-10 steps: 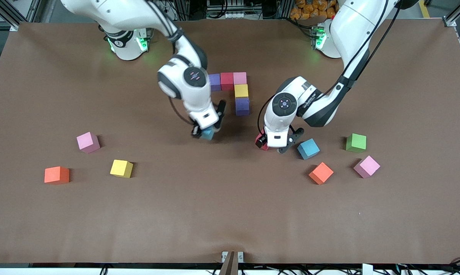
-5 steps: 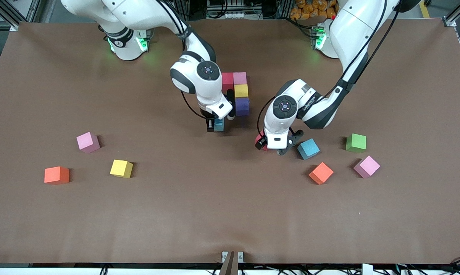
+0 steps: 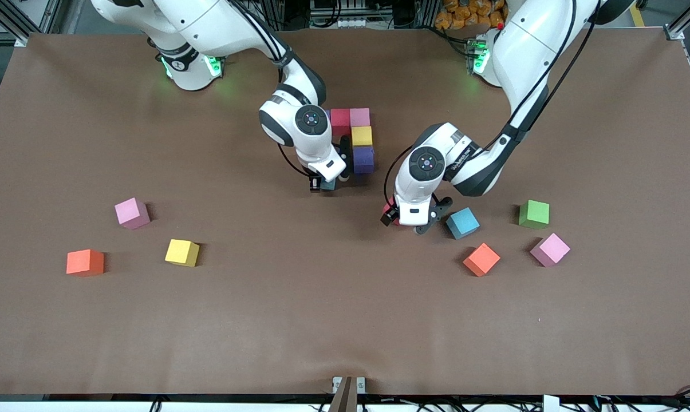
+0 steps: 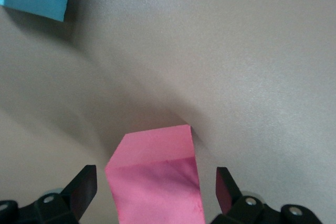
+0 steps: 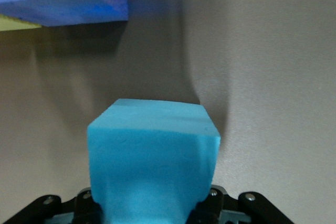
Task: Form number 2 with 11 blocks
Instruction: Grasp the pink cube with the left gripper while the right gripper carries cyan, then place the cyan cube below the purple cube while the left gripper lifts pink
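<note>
We record the following colours. The table is covered in plain matte brown. The built row shows a red block and a pink block, with a yellow block and a purple block below them. The block in the right wrist view is light blue; the block in the left wrist view reads pink-red. Loose cubes: pink, yellow, orange, light blue, orange, pink, green. The arms are white with black joints.
</note>
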Robot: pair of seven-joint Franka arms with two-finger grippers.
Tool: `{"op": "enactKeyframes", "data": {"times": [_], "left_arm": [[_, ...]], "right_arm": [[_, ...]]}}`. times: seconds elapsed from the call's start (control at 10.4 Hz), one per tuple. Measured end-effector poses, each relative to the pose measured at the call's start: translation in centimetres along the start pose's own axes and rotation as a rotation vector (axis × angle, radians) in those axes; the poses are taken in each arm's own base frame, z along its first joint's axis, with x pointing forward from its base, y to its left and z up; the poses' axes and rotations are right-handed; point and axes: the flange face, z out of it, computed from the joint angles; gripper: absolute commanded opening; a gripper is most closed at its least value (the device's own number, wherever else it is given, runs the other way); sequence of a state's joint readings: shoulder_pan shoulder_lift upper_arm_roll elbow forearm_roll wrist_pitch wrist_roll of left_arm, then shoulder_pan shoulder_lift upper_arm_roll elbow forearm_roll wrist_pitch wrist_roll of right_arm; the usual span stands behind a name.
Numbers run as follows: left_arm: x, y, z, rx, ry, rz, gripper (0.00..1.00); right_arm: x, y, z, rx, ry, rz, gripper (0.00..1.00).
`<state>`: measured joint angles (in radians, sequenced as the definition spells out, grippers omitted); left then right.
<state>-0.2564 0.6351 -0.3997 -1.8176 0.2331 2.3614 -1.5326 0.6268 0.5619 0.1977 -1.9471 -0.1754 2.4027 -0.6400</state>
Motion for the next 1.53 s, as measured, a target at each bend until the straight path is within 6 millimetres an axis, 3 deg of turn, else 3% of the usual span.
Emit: {"op": "enactKeyframes", "data": {"times": [0.48,0.77,0.86,1.25,1.53], "left_arm": [[0.0,0.1,0.1,-0.001,-0.001,-0.001,0.78],[-0.3,0.3,0.4,-0.001,-0.005,0.003,0.46],[-0.3,0.4,0.2,-0.005,-0.005,0.004,0.40],[-0.4,0.8,-0.2,-0.016,-0.005,-0.001,0.41],[-1.8,1.5,-2.0,-0.046,-0.009,-0.085,0.41]], "right_arm": [[2.5,-2.8,-0.1,0.002,0.012,-0.049,0.00],[3.7,-4.1,-0.2,-0.006,0.022,-0.076,0.00],[4.0,-4.5,-0.1,-0.006,0.022,-0.083,0.00],[4.2,-4.7,0.0,0.001,0.029,-0.077,0.00],[4.2,-4.7,0.1,0.006,0.033,-0.069,0.00]]}}
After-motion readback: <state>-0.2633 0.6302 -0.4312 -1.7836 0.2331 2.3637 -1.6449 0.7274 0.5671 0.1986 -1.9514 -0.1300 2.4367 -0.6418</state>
